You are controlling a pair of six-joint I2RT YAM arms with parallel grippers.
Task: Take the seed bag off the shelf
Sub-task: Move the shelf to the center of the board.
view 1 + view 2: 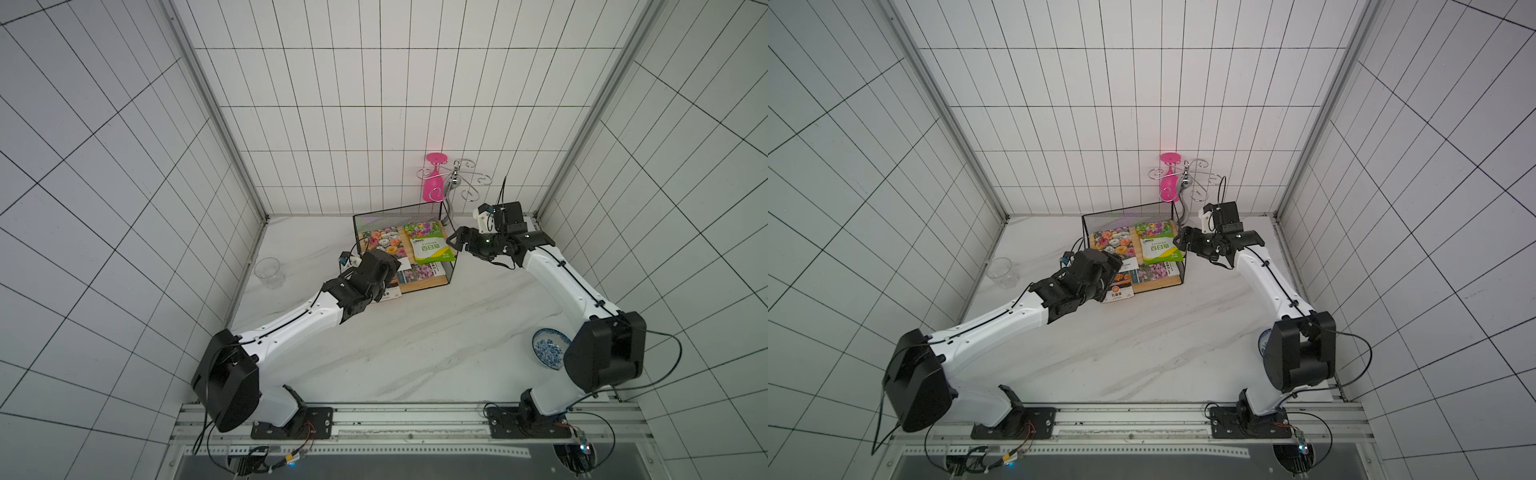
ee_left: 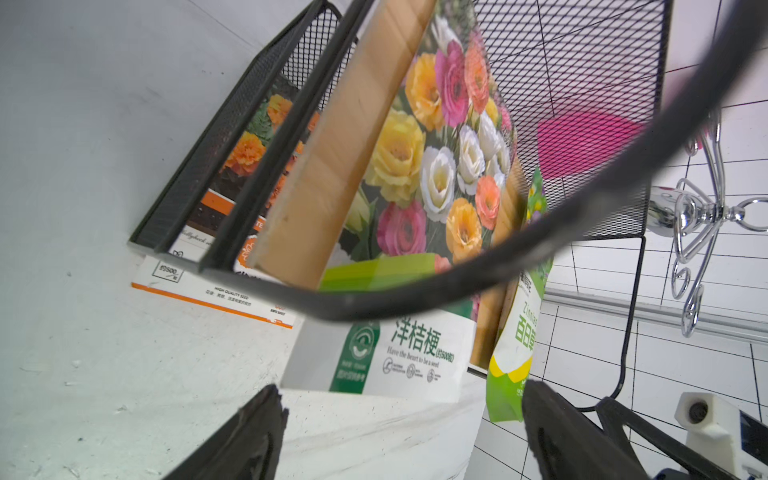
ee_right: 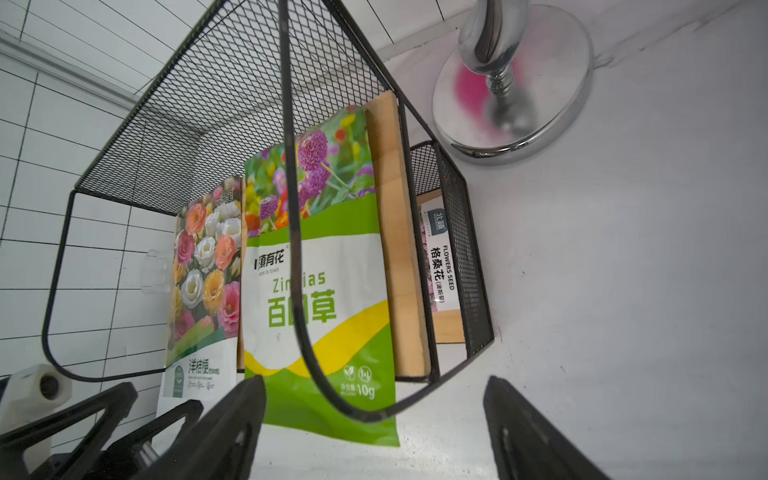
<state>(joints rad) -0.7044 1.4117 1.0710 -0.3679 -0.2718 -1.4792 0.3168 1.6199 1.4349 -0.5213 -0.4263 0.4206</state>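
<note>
- The left gripper (image 2: 405, 390) is aimed at the lower edge of the rose-like flower seed bag on the shelf, jaws spread.
- The right gripper (image 3: 374, 380) is aimed at the Zinnias seed bag (image 3: 349, 270) on the shelf's upper tier, jaws spread.

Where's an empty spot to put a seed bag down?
The wide middle of the white marble table, between the black wire shelf and the blue patterned dish, is bare. Crowded: at the back, around the silver curly stand.

Green seed bag (image 3: 353, 266) reads "Zinnias", "10g"; lower packet (image 3: 442, 266) "FLOWERS SEED".
</note>
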